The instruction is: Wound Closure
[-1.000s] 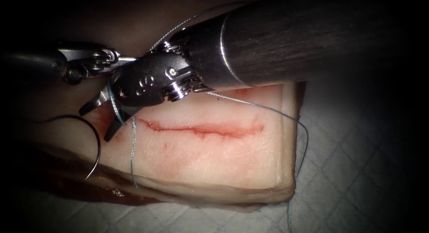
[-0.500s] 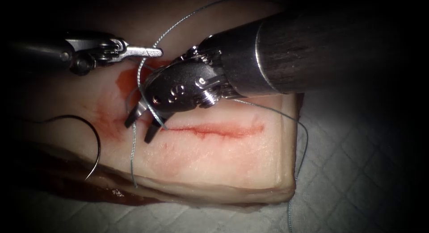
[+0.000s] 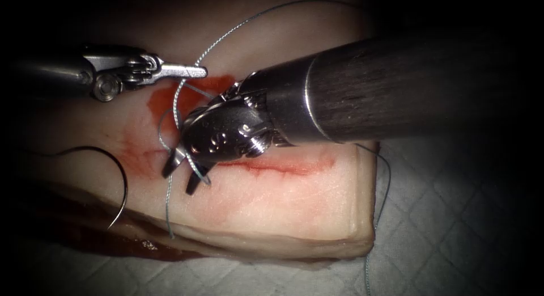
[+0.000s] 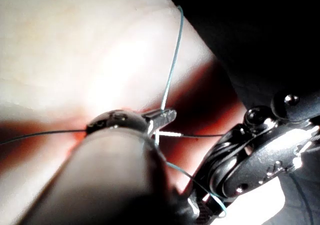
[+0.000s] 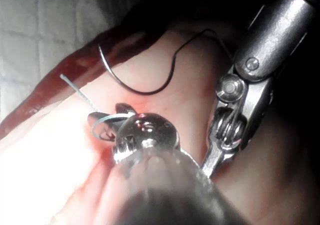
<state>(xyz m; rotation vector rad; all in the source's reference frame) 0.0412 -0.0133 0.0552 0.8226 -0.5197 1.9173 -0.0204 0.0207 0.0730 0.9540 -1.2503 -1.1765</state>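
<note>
Now left hand (image 3: 195,71) grips thread (image 3: 180,97) — needle (image 3: 120,177) free.

A pale quilted pad (image 3: 453,216) with a stitched diamond pattern lies spread along the near side and out to the right in the endoscope view. Its surface looks soft and lightly creased, brighter on the right and fading into shadow toward the edges. The same pad (image 5: 45,30) appears in the right wrist view as a white gridded cloth.
</note>
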